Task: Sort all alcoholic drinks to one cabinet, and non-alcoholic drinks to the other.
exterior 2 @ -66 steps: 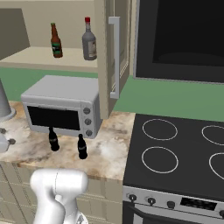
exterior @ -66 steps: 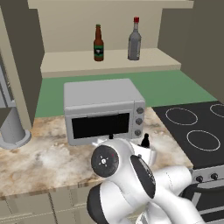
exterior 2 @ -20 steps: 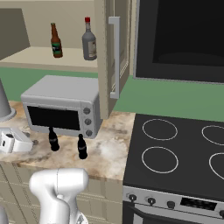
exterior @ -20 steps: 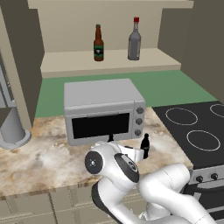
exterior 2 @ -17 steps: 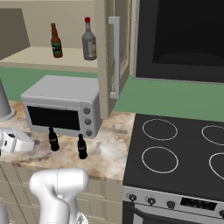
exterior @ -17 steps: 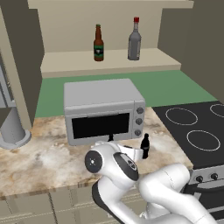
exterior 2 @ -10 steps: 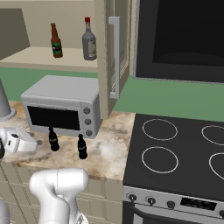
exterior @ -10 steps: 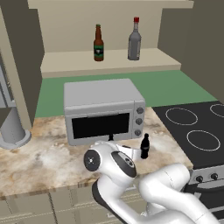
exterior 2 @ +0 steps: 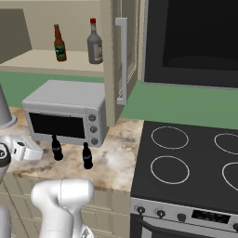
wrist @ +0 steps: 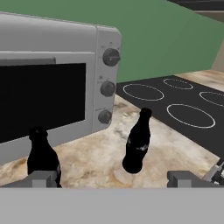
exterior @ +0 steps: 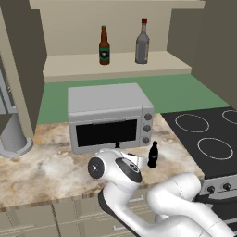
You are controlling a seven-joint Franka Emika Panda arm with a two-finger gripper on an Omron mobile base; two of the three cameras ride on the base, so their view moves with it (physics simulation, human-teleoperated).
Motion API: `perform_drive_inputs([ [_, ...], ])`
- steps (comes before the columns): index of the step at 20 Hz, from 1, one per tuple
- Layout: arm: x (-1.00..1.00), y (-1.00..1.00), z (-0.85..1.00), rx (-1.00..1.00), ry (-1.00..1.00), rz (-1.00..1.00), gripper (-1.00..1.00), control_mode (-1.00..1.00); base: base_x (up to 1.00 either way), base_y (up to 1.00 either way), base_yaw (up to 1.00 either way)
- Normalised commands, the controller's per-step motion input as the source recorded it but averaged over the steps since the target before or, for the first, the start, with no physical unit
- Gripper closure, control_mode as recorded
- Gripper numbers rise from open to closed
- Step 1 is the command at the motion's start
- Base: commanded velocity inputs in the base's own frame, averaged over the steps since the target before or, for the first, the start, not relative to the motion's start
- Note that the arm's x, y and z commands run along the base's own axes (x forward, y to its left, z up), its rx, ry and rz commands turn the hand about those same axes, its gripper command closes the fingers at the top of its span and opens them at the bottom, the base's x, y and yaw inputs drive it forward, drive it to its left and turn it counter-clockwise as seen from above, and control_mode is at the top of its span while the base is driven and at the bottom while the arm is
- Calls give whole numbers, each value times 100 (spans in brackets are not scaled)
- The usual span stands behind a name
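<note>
Hand view: two black contoured cola bottles stand upright on marbled counter; jaws spread wide, holding nothing

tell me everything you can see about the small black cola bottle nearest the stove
The cola bottle is small, all black and glossy, with a contoured waist, a narrow neck, a rounded cap and a thin pale label. It stands upright on the marbled counter, in front of the toaster oven's knob side, apart from it. A second black bottle stands apart beside it. The open claw faces it without touching.
</note>
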Motion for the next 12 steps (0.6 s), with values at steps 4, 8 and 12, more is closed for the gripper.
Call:
perform_drive_inputs([
  [4, 22, 0, -8, 0, 0, 0, -100, -100, 0, 0, 0],
  [8, 19, 4, -12, 0, 0, 0, -100, -100, 0, 0, 0],
  [12, 17, 7, -12, 0, 0, 0, -100, -100, 0, 0, 0],
])
